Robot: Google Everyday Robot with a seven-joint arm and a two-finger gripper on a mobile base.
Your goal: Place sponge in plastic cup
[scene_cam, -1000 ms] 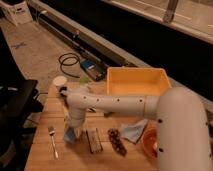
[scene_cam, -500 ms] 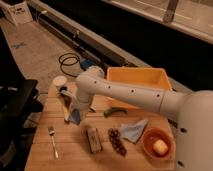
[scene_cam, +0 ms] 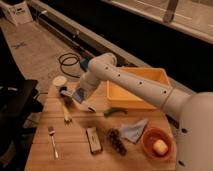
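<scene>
My pincer above the table's far corner, clamped shut on the blue sponge, sponge held off the wood, plastic cup close beside it, yellow bin behind my arm.

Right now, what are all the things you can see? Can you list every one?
table: one, light wood, under most things
cup: one, white, far left corner
sponge: one, blue, in the gripper, beside the cup
bin: one, yellow, back of table
long thing: one, yellowish, below the gripper
fork: one, silver, front left
pepper: one, green, before the bin
cloth: one, blue, middle
grapes: one bunch, dark, front
bar: one, brown, left of grapes
bowl: one, orange, front right
fruit: one, yellow, in bowl
cable: one, black, floor
arm: one, white
gripper: one, above table's left
</scene>
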